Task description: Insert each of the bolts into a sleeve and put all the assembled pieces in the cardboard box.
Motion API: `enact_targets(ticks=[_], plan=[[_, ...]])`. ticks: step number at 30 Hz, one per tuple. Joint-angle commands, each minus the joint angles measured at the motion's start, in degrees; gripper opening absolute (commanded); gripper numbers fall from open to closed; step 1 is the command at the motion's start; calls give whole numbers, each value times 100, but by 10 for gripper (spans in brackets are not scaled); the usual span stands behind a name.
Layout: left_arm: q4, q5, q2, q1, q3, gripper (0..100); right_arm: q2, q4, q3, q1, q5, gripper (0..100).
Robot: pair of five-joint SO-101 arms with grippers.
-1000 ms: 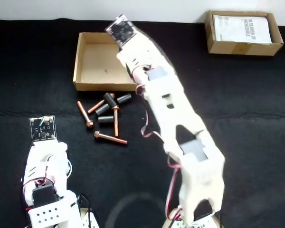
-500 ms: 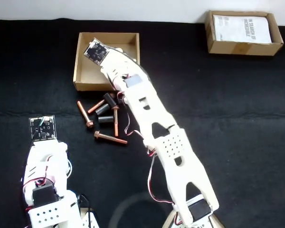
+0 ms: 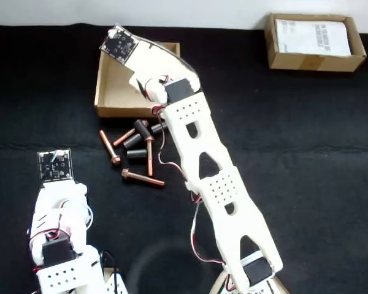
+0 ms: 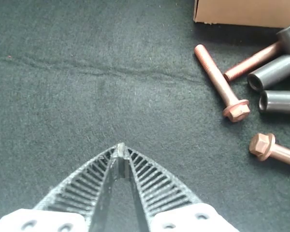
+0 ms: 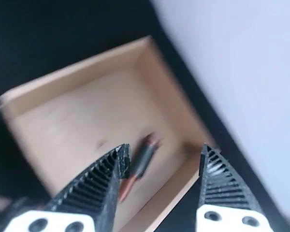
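Note:
My right gripper (image 5: 162, 153) hangs open above the cardboard box (image 5: 77, 72). Inside the box, near a far corner, lies one assembled piece (image 5: 141, 163), a copper bolt in a dark sleeve. From above, the right arm (image 3: 190, 128) stretches across to the box (image 3: 100, 76). Loose copper bolts (image 3: 142, 178) and dark sleeves (image 3: 137, 154) lie in a heap just in front of the box. My left gripper (image 4: 120, 149) is shut and empty, low over the mat, with a bolt (image 4: 221, 83) and sleeves (image 4: 273, 72) off to one side.
A second cardboard box (image 3: 313, 61) holding a printed sheet stands at the far right of the black mat. The left arm (image 3: 58, 208) rests at the near left corner. A white wall borders the table's far edge.
The right arm swung left over the box, sank slightly and opened its gripper. The left arm and the heap stayed put.

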Motion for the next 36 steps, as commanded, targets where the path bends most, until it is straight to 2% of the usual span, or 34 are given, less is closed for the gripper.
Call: enact_targets(ticks=[1, 4, 7, 13, 19, 28, 36], plan=[[18, -26, -127, -48, 92, 13, -497, 1446, -804, -286, 26, 209], [18, -26, -127, -48, 92, 13, -901, 2448, -796, -479, -123, 209], [26, -26, -127, -57, 92, 13, -1288, 2870, -796, -514, -958, 209], [26, -26, -127, -215, 92, 13, -1499, 3002, -708, -435, -1943, 209], [26, -26, -127, -268, 92, 13, -1701, 3002, 549, -444, -2470, 209], [26, -26, -127, -268, 92, 13, -2747, 2976, 2554, -505, -2470, 159], [26, -26, -127, -268, 92, 13, -2765, 2976, 3635, -576, -2435, 159]])
